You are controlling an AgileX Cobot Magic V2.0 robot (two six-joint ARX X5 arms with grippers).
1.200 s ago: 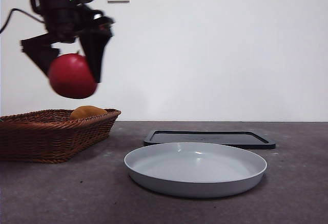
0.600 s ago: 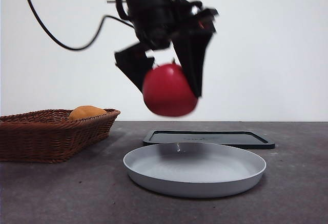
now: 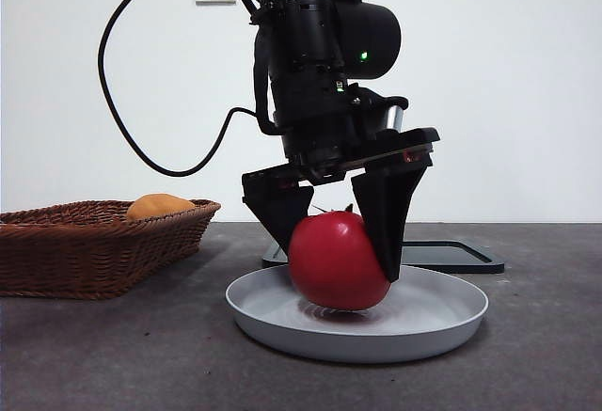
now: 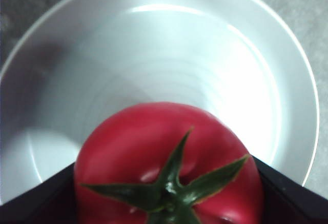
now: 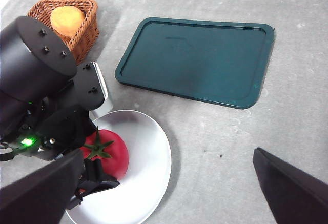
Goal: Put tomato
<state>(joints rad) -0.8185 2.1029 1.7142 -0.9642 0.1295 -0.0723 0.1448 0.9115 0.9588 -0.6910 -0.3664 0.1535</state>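
The left gripper point(image 3: 340, 260) is grasping the tomato point(image 3: 337, 260) between its two fingers point(image 3: 386, 213), low in the frame centre, inside the white plate point(image 3: 442, 322). The right gripper point(image 5: 169, 198) is waiting, fingers spread apart.

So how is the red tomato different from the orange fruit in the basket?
The glossy red tomato has a green star stem; the matte orange-yellow fruit shows none. The tomato sits low in the pale grey round plate, gripped by the left hand; the fruit lies untouched in the brown wicker basket. Both are round.
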